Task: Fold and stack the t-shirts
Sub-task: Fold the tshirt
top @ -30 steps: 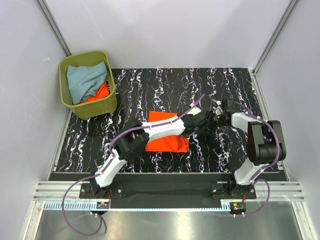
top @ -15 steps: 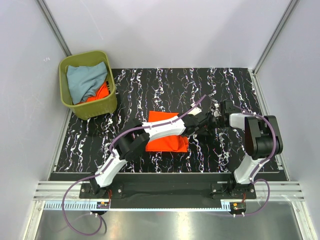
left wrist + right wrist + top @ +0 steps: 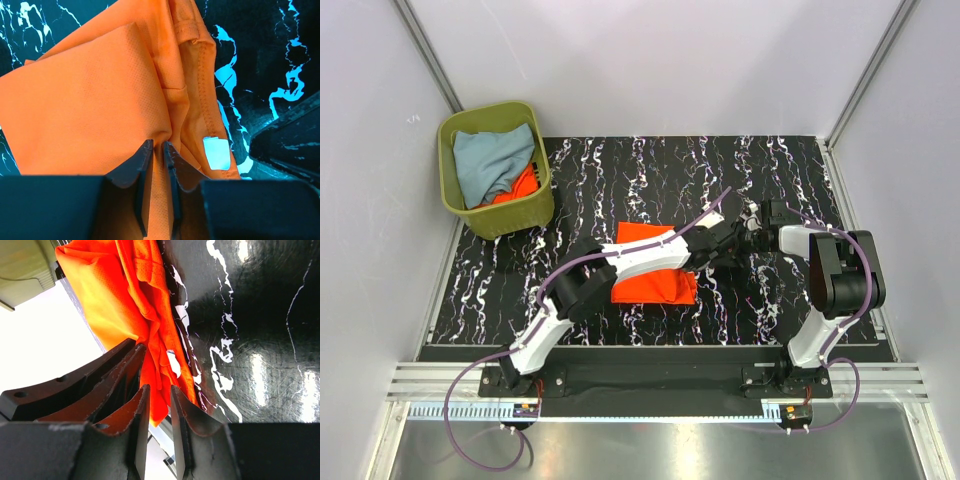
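A folded bright orange t-shirt (image 3: 655, 288) lies mid-table on the black marbled mat. My left arm reaches across it, and the left gripper (image 3: 725, 243) is at its right edge. In the left wrist view the left gripper (image 3: 158, 143) is shut, pinching a raised fold of the orange t-shirt (image 3: 90, 100) beside a white label (image 3: 216, 152). My right gripper (image 3: 752, 238) faces it from the right. In the right wrist view the right gripper (image 3: 160, 387) is slightly open and empty, short of the orange t-shirt (image 3: 125, 300), close beside the left gripper's fingers (image 3: 100, 375).
An olive-green bin (image 3: 545, 195) stands at the mat's back left corner. It holds a crumpled pale grey-blue t-shirt (image 3: 490, 160) and another orange t-shirt (image 3: 520, 185). Grey walls close in the mat on three sides.
The left gripper has closed onto the orange cloth at the shirt's right edge. The right gripper has shifted slightly left, closer to the left one.
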`<state>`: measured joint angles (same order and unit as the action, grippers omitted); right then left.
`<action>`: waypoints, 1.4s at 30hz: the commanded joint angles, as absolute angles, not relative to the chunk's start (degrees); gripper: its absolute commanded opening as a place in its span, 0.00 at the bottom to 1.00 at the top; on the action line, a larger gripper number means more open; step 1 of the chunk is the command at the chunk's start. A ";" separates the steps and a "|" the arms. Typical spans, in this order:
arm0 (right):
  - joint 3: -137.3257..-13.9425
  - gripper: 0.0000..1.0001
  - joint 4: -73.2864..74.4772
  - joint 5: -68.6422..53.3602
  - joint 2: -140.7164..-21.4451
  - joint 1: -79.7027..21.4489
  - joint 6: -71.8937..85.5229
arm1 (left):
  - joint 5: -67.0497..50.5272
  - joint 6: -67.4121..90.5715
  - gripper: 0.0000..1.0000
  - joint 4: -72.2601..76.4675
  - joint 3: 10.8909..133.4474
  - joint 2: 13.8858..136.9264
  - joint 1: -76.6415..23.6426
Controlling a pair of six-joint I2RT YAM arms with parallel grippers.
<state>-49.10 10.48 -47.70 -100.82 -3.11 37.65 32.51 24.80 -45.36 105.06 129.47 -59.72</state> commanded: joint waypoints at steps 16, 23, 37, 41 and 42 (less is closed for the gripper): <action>-50.27 0.26 8.35 -49.39 -101.86 -5.35 38.67 | 29.97 23.82 0.00 -43.86 104.15 124.46 -58.36; -52.20 0.00 2.13 -50.88 -104.67 -7.73 42.89 | 27.60 25.75 0.00 -43.42 103.19 119.01 -57.83; -53.62 0.00 -7.11 -50.54 -114.52 -10.55 47.99 | 27.60 26.10 0.00 -42.80 99.49 114.79 -56.78; -52.12 0.00 -7.47 -48.88 -116.10 -10.55 46.94 | 27.25 25.93 0.00 -42.71 100.19 114.17 -56.69; -51.68 0.00 -7.47 -48.43 -115.84 -10.55 46.41 | 27.07 25.84 0.00 -42.71 100.28 114.00 -56.69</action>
<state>-52.80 -6.52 -50.09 -114.74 -10.24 46.48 27.70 25.52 -44.38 99.57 117.93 -56.99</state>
